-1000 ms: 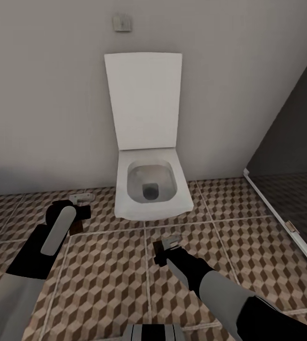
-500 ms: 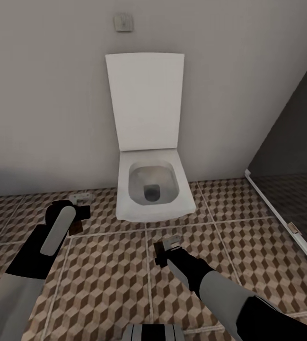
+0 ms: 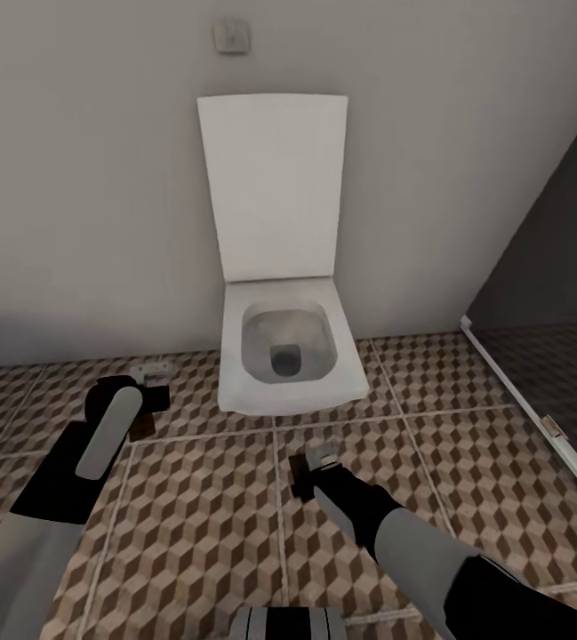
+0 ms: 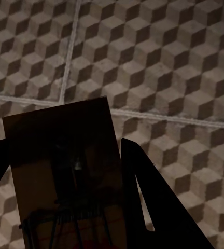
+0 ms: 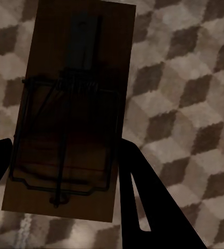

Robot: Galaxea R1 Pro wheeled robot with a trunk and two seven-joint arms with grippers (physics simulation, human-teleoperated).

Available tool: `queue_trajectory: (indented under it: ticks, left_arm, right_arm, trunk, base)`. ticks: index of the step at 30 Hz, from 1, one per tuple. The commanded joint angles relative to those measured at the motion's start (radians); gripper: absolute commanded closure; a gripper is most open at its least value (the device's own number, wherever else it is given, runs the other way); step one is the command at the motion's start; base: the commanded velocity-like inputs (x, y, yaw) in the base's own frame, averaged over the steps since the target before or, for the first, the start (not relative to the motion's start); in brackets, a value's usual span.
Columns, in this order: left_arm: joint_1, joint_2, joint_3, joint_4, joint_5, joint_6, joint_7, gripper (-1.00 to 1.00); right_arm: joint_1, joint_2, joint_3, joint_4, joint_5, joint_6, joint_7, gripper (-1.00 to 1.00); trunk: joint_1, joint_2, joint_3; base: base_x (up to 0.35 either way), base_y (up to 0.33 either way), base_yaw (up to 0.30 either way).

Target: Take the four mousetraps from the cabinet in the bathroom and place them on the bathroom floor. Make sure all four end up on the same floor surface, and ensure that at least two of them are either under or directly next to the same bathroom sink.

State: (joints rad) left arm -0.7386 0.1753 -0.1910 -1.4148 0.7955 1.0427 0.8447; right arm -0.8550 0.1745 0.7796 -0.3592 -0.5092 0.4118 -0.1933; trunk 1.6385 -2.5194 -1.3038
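Both jaws clamp a mousetrap flat, long axis along fingers, above bathroom floor.

Head view: soft, even light, no visible source. Wall goes from pale grey high up to a dark band where it meets the bathroom floor, left of the toilet. Toilet bowl shaded inside (no glare on it). Right of the toilet, the shower enclosure is dark. Render slightly soft and blurred. Both wrist views dim: mousetraps nearly black, fingers in silhouette.
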Motion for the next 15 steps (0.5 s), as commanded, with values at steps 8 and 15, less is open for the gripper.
queue_trajectory:
  ticks: [8,15]
  left_arm:
    - [-0.001,0.001,-0.002,0.0,0.006,0.005,0.01,1.0]
    - [-0.001,0.003,-0.001,-0.001,0.008,0.005,0.01,1.0]
  right_arm:
    - [-0.001,0.0,0.004,-0.002,-0.013,0.022,-0.01,1.0]
    - [-0.008,0.0,0.003,-0.006,-0.012,0.05,-0.011,1.0]
  trunk:
    - [0.003,-0.002,-0.032]
    - [0.004,-0.003,-0.036]
  base:
    - [0.0,0.0,0.0]
    - [0.0,0.0,0.0]
